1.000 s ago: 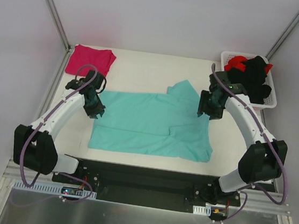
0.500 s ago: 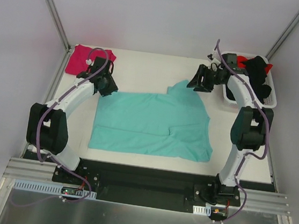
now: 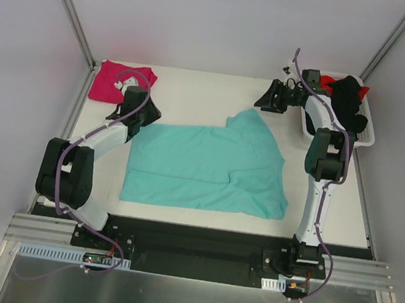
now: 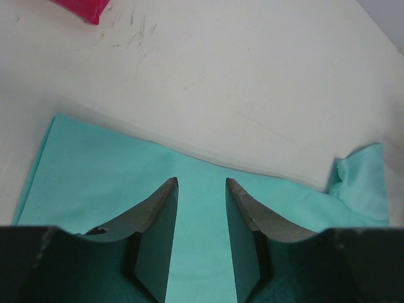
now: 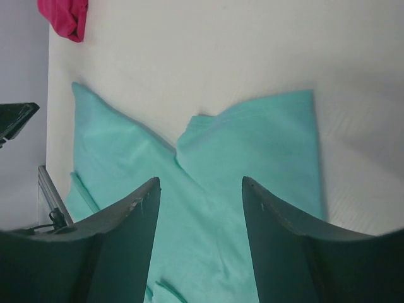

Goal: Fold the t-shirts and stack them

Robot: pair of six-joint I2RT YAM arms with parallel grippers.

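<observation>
Left gripper (image 4: 202, 182): jaws apart, nothing between them, so it has let go. A second ago it hung above the left edge of the teal t-shirt (image 3: 208, 167). Now it hangs over the shirt's far-left corner, with cloth under the fingers and bare table (image 3: 194, 92) beyond.

Right gripper (image 5: 201, 183): also parted and empty. It has pulled off the shirt's right side, swung to the far side past the sleeve (image 3: 253, 124), and now sits just beside the basket (image 3: 361, 142).

The teal shirt hasn't moved across that second. It lies flat mid-table, one side lapped over, with the sleeve sticking out toward the far edge. My read is that the fold held through release.

The magenta t-shirt (image 3: 121, 81) is folded in the far-left corner, apart from the teal one. The black and red garments (image 3: 351, 102) are still piled in the basket.

Meaning: that fold pass looks finished and both arms are repositioning along the far edge. The likely next step is to grab the far corners and sleeve and bring them toward the near side. The teal shirt is still only part-folded and nothing is stacked yet.
</observation>
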